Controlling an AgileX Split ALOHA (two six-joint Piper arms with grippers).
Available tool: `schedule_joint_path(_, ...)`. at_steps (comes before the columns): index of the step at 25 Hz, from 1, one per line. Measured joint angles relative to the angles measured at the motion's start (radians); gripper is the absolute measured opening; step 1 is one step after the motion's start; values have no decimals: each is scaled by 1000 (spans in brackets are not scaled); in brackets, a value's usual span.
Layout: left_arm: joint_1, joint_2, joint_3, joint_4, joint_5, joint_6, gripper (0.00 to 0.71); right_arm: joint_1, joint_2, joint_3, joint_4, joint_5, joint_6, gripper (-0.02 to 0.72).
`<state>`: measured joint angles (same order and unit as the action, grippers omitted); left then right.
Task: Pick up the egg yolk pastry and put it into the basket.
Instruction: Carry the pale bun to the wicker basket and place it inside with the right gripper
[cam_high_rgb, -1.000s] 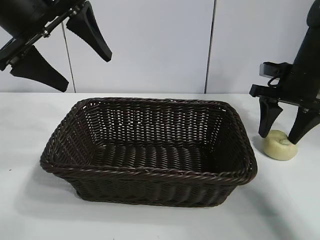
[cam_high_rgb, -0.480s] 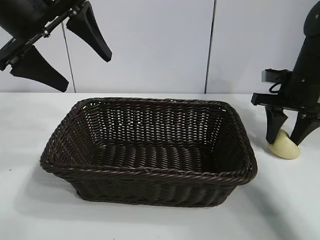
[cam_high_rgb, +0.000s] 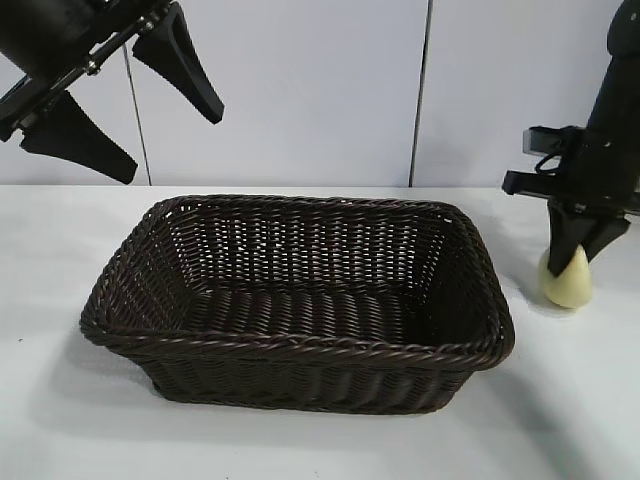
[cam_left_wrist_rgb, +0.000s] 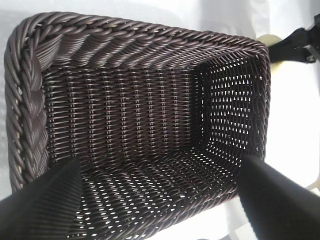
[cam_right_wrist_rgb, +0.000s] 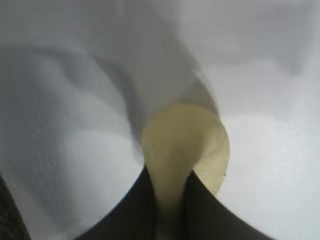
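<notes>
Clearly the pastry (cam_high_rgb: 567, 279) is soft: the right gripper (cam_high_rgb: 573, 258) pinches it narrow, beside the basket (cam_high_rgb: 300, 350), just above the counter (cam_high_rgb: 300, 440). A gentler hold across its wider middle seems safer. The left gripper (cam_high_rgb: 120, 100) hangs wide, idle.

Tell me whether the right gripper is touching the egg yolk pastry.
Touching. In the right wrist view, the right gripper has its two fingers squeezing the egg yolk pastry between them, and the exterior view shows the pastry pinched and hanging on edge from the fingertips.
</notes>
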<state>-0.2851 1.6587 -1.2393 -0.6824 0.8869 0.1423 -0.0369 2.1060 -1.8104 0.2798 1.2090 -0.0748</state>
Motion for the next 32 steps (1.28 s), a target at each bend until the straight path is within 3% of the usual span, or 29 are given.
schedule_joint_path(15,0,0,0,0,4,0,613,26,-114,-8,41,21,-28,66)
schedule_joint_path(32,0,0,0,0,4,1,613,375,-114,-8,51,22,-49,66)
